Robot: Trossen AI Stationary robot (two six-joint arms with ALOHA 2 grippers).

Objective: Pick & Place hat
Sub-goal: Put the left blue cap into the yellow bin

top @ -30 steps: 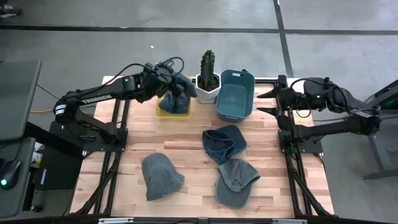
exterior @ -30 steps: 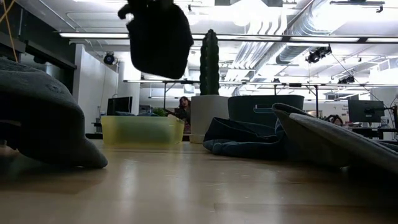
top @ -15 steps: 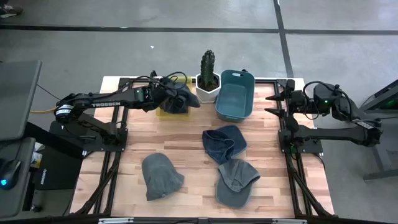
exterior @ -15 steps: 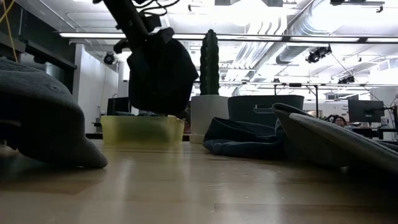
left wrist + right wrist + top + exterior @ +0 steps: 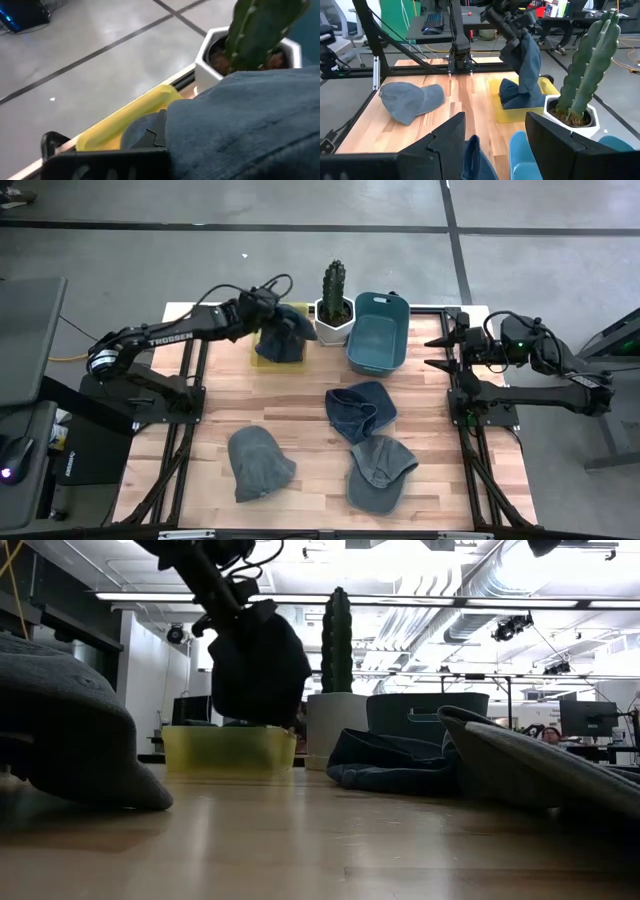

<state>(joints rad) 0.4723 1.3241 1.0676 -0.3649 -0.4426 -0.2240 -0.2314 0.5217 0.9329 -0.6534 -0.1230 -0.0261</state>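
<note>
Clenched on a blue hat (image 5: pixel 283 336), your left jaws (image 5: pixel 262 304) hang over the yellow bin (image 5: pixel 262 361) at the far side of the desk (image 5: pixel 310 435); your right jaws (image 5: pixel 444 352) are released and hold nothing, waiting at the desk's right edge, well apart from every hat.

Largest first: the desk is pale wood planks, and you see both dark arms reaching in from its two sides. Next comes the blue tub (image 5: pixel 378 331), just to the right of the left jaws' load and between the two arms. Three more hats lie on the desk, all nearer to you than either pair of jaws: a dark blue one (image 5: pixel 360 410) near the middle, a grey cap (image 5: pixel 380 470) touching its near edge, and another grey cap (image 5: pixel 258 462) lying apart toward the left.

The held hat droops straight down from the left jaws, and its lower end hangs above the yellow bin; the right wrist view shows another hat already lying in the bin. The bin itself is low and translucent, right below the left jaws. Smallest is the cactus (image 5: pixel 333 281) in its white pot (image 5: pixel 335 319), standing upright just beside the hanging hat, between the bin and the tub.
</note>
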